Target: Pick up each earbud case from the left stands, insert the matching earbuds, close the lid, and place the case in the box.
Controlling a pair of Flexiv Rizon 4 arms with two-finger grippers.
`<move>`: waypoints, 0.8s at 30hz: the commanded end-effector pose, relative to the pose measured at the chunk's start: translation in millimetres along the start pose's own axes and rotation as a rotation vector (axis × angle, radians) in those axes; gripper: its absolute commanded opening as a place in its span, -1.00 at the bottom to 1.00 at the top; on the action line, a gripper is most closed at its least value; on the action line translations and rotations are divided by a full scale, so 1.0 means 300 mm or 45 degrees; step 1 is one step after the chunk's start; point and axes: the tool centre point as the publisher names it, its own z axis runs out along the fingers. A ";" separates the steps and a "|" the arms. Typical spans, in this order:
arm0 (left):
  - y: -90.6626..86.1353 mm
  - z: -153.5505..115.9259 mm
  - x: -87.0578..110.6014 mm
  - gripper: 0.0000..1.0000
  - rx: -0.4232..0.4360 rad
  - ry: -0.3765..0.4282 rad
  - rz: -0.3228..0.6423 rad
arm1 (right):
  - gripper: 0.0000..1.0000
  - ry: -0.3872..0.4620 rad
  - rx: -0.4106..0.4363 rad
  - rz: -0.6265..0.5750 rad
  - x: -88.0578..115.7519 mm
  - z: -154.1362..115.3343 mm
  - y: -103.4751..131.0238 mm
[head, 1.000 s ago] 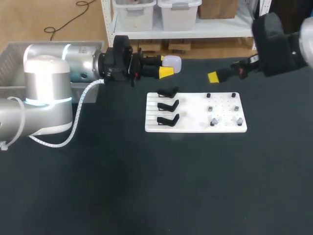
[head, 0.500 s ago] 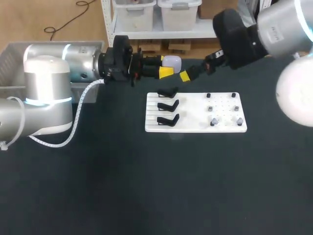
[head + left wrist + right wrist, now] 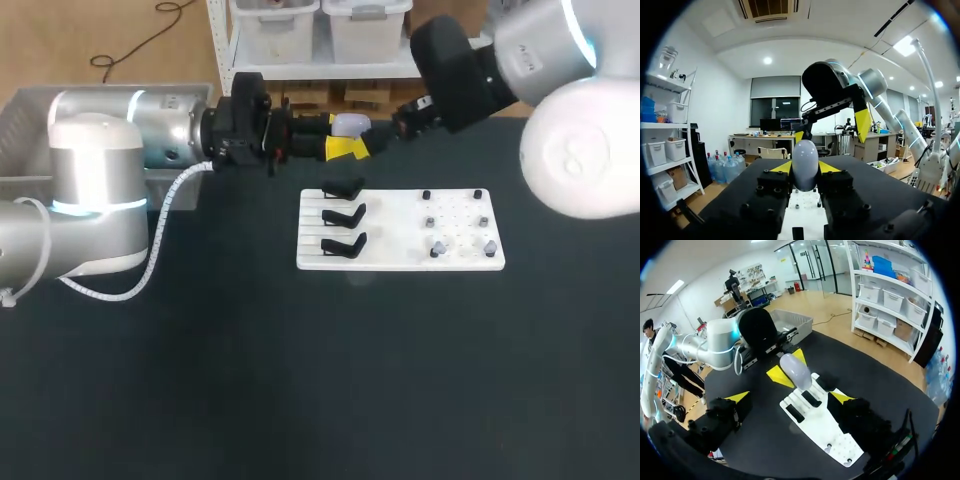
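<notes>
The black table (image 3: 300, 380) fills the head view. My left arm (image 3: 100, 180) comes in at 9 o'clock and my right arm (image 3: 560, 100) at 2 o'clock; the right arm's pale round housing is cut off at the edge. A grey open box (image 3: 30, 95) sits at 10 o'clock, mostly hidden behind the left arm.

A flat white board (image 3: 400, 258) lies at 1 o'clock from the table's middle. The left gripper (image 3: 805, 169) pinches a smooth white oval earbud case (image 3: 805, 162) from both sides, held above the table at 11 o'clock from the board. I cannot tell whether its lid is up or down.

The right gripper (image 3: 790, 397) is spread wide, the case ahead of it and apart from its tips. In the head view, only one of its yellow tips shows.

Three black curved stands (image 3: 343, 214) line the board's 9 o'clock side. Small grey earbuds (image 3: 437, 247) sit on its 3 o'clock side, too small to make out.
</notes>
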 end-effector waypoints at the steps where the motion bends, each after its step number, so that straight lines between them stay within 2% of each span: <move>1: -0.004 -0.001 0.001 -1.00 -0.004 0.000 0.001 | 1.00 0.007 -0.010 0.001 -0.020 0.022 -0.014; 24: -0.004 -0.001 0.001 -1.00 -0.004 0.000 0.001 | 1.00 0.003 0.039 0.043 -0.048 0.065 -0.084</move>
